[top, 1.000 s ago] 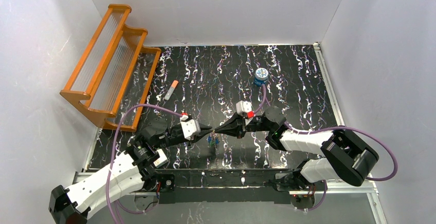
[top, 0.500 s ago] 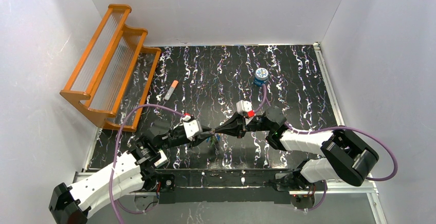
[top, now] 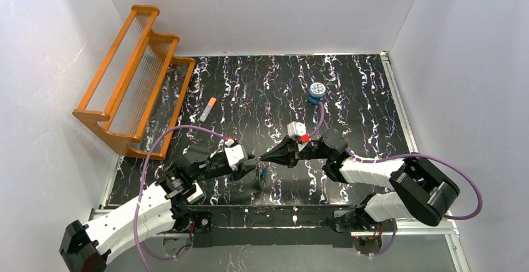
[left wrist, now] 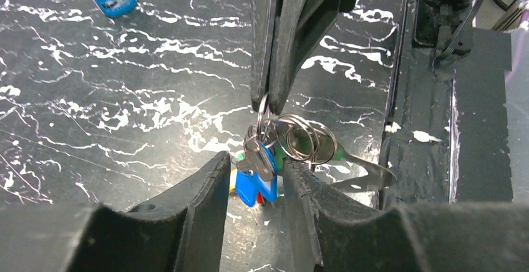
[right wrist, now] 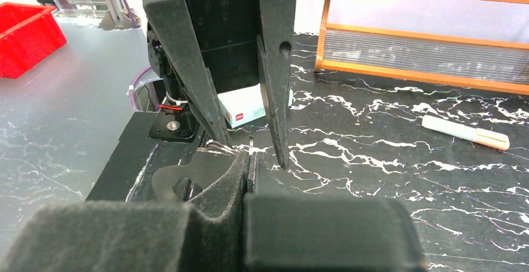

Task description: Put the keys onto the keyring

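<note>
My right gripper is shut on a thin metal ring of the keyring, whose edge shows just above its fingertips. A bunch of linked metal rings hangs from it, high above the table. On that bunch hang the keys: a blue head, a green one, a yellow one and a red one partly hidden behind the blue. My left gripper faces the right one, open. The blue key head lies between its fingers without being pinched.
A small blue tin stands at the back right. An orange-tipped white tube lies at the back left, near an orange wooden rack. The table's metal front rail runs in front of the hanging keys.
My left gripper's jaws have spread apart around the hanging keys, and its tip has dropped a little below the right gripper's. The right arm has stayed still.
</note>
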